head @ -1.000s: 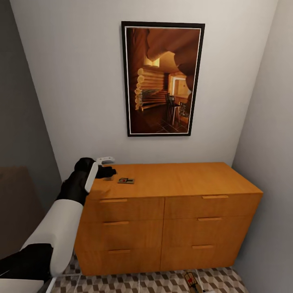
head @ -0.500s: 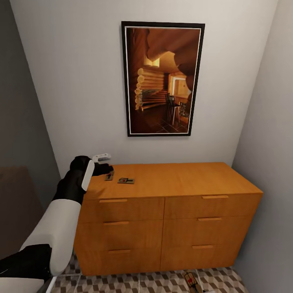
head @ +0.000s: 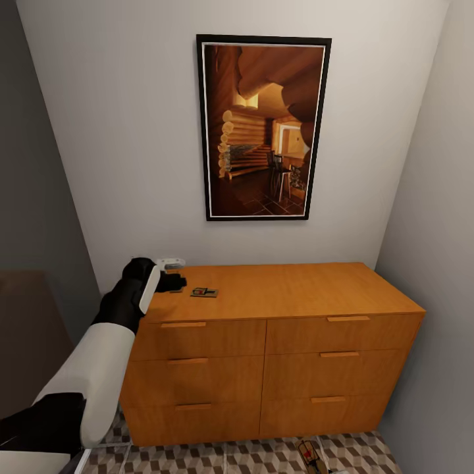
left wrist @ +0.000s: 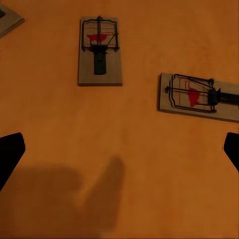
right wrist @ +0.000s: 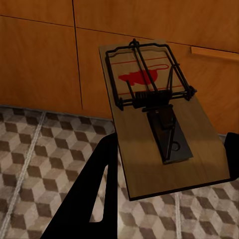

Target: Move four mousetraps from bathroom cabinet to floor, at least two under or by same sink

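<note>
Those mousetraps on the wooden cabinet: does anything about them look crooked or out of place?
Slightly. In the left wrist view, three mousetraps lie flat on the cabinet top but point different ways: one mousetrap lies lengthwise, another mousetrap is turned crosswise to it. A fourth mousetrap is held tilted above the bathroom floor by the right gripper.

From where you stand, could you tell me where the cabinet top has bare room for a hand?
The cabinet top is bare from the mousetrap rightward to its far end. It is crowded at the left corner, where the left gripper hovers over the mousetraps.
</note>
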